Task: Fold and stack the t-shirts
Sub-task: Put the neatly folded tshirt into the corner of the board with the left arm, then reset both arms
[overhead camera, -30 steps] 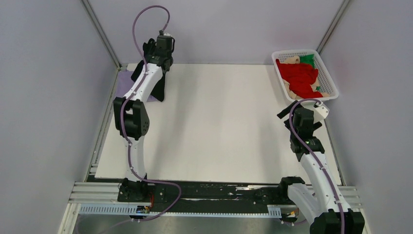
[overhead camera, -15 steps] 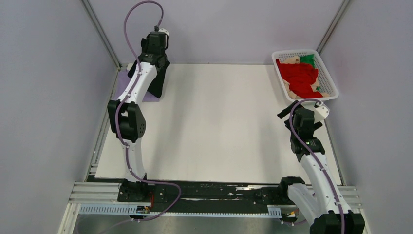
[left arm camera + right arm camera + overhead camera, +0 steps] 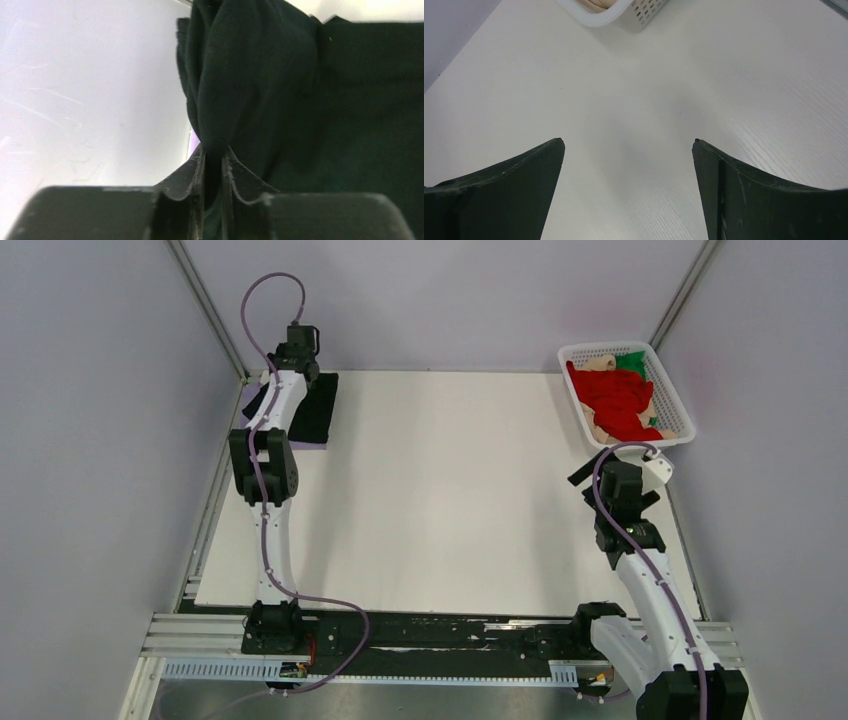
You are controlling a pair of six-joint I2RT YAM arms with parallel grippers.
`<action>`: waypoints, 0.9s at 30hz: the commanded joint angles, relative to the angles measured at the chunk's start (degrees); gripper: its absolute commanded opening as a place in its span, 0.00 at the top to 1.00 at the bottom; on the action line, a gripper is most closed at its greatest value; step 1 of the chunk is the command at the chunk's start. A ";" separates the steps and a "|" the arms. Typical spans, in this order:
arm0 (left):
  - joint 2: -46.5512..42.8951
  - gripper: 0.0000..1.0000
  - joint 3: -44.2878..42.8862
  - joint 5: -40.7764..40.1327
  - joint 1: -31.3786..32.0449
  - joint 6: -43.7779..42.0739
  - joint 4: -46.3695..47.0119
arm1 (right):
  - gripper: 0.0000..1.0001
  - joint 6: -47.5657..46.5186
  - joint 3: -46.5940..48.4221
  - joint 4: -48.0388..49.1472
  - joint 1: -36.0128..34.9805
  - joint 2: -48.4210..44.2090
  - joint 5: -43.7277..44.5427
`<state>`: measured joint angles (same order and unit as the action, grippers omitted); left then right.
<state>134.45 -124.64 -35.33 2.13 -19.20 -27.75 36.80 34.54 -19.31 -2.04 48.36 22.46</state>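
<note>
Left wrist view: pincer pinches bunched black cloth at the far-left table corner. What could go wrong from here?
1. The left pincer is shut on a bunched wad of the large black cloth t-shirt; pulling away without opening could drag it off the lavender cloth t-shirt beneath and undo the fold.
2. The pile sits at the far-left corner of the white table, so cloth might slip over the edge.
</note>
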 commanded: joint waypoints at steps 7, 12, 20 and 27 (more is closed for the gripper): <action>4.53 0.00 -11.42 -2.60 -4.76 12.28 -3.75 | 0.00 1.62 3.53 -1.33 0.29 -0.02 1.11; -2.74 0.00 -8.37 1.35 -4.77 19.56 -6.45 | 0.00 1.75 4.12 -2.24 0.29 -0.56 -0.89; -23.11 0.00 13.02 29.36 -4.64 34.06 -2.04 | 0.00 0.87 3.62 -2.34 0.29 -2.10 -7.06; -45.68 0.00 52.74 42.38 -0.31 43.65 16.45 | 0.00 0.07 3.22 -2.24 0.29 -1.44 -12.24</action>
<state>96.66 -88.07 -3.60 -1.50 16.38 -22.04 37.76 36.36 -22.22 -2.04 47.16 14.24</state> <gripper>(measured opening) 0.998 0.998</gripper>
